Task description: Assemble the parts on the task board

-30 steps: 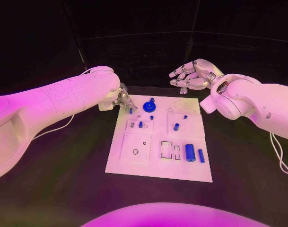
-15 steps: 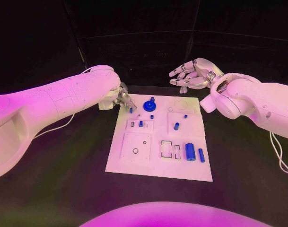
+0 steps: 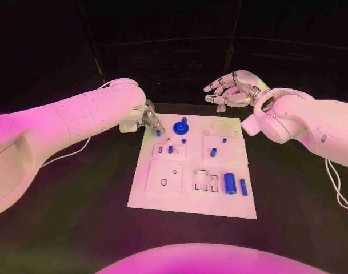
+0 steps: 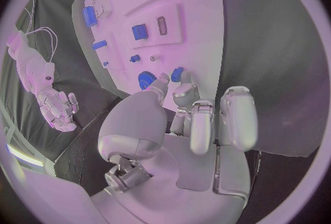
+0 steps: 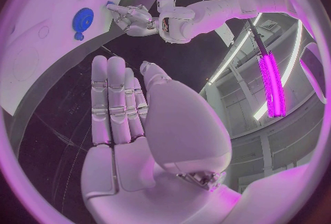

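Two hands at the task board (image 3: 192, 197)'s far end.
Left hand (image 3: 148, 120) pinches a small blue part (image 3: 158, 133) over the board's far-left corner; right hand (image 3: 234, 89) hovers beyond, fingers spread, holding nothing.

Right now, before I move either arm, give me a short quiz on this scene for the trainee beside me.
1. True or false: the right hand holds a blue part.
2. Where is the left hand?
A. At the far left corner of the task board
B. At the board's near right corner
C. Flat on the table, well away from the board
3. What colour is the small part pinched in the left hand's fingers?

Key
1. False: it hovers open beyond the board's far edge, holding nothing.
2. A
3. Blue
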Available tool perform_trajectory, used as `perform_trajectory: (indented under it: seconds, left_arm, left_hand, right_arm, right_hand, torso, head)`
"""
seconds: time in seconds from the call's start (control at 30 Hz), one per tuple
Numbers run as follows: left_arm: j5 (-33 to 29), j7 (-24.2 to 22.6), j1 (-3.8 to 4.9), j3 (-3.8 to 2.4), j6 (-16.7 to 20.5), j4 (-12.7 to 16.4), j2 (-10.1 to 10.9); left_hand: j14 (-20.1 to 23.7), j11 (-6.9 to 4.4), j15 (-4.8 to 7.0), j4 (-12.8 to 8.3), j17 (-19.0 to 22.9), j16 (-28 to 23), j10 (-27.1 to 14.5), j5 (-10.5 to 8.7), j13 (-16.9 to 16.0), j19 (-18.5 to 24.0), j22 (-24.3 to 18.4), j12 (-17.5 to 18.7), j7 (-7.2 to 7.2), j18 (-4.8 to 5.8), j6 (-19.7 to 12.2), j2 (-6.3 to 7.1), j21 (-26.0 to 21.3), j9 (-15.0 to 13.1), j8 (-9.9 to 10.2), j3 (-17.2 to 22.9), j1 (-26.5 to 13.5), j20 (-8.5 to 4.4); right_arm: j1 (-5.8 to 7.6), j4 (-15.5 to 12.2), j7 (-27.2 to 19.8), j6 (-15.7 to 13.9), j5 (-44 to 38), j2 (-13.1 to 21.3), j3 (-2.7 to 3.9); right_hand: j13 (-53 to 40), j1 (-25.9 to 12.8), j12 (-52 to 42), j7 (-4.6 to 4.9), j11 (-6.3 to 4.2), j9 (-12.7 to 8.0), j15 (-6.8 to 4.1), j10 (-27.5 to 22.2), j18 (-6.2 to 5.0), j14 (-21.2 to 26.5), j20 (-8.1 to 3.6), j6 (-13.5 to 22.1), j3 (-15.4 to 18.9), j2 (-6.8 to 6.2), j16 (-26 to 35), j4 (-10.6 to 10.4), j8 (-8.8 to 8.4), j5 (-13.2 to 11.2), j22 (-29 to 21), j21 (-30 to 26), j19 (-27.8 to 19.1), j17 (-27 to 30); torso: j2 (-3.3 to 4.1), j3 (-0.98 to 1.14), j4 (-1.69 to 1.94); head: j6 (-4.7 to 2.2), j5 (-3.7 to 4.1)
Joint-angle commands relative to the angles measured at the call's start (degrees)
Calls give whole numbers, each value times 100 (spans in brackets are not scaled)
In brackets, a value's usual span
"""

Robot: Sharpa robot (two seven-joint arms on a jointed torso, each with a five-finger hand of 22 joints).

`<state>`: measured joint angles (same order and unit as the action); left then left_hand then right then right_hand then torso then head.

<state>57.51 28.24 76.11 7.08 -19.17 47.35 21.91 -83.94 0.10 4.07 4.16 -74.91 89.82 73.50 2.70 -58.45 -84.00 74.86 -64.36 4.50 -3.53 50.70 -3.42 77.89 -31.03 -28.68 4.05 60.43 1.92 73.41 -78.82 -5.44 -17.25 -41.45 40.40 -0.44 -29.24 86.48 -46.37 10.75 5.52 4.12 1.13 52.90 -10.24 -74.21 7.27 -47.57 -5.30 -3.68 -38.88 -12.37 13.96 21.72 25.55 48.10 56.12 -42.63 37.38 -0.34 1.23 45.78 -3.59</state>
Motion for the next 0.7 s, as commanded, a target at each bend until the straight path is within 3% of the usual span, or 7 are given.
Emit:
perform_trajectory:
  seconds: [0.03,0.2,0.33,0.57,0.7]
  left_arm:
    - [29,-58,8,-5,-96,8,-1]
    - [29,-53,8,-5,-80,4,1]
    - [27,-60,8,-5,-92,5,2]
    - [23,-168,3,-6,-81,36,13]
    - [-14,-223,-1,-6,-29,52,30]
  left_hand:
    - [-606,-2,-42,-42,-1509,18,15,4,-9,-27,9,-27,-5,-2,43,-7,34,11,36,4,44,51]
    - [-606,-2,-42,-44,-1509,18,19,4,-15,-27,8,-33,-5,-2,46,-5,34,13,36,0,47,51]
    - [-606,-12,-31,-134,-1509,18,25,4,-13,-28,15,-38,-20,-3,70,-126,36,48,50,77,217,43]
    - [-606,-116,36,-675,-1509,18,82,5,-90,-43,62,-95,-125,5,144,-483,67,100,59,604,1026,-6]
    - [-606,-103,38,-879,-1509,18,107,3,-98,-52,83,-91,-109,13,145,-545,81,126,75,851,1197,-24]
  right_arm:
    - [10,-1,-48,33,-11,-6,4]
    - [10,1,-49,33,-11,-8,4]
    - [10,2,-49,34,-11,-9,4]
    - [10,10,-51,45,-11,-19,4]
    - [10,18,-52,49,-11,-23,4]
  right_hand:
    - [6,12,-19,-13,2,1,-1,-20,-20,45,2,34,-44,-20,11,-1,37,20,-8,-35,-36,5]
    - [9,17,-23,-13,2,1,-1,-22,-20,46,2,37,-49,-22,10,2,41,19,-7,-35,-36,8]
    - [9,18,-23,-13,2,1,-1,-22,-20,46,2,37,-49,-22,10,2,41,19,-7,-35,-36,8]
    - [10,18,-24,-13,2,1,-1,-22,-20,47,2,37,-50,-22,9,2,42,19,-7,-35,-37,9]
    - [10,18,-24,-13,2,1,-1,-22,-20,47,2,37,-50,-22,9,2,42,19,-7,-35,-37,9]
  torso:
    - [-2,0,-1]
    - [-2,2,-4]
    - [-2,2,-6]
    - [-1,-2,-6]
    - [0,0,-2]
  head:
    - [1,-9]
    - [10,-14]
    - [16,-13]
    - [23,-15]
    - [33,-14]
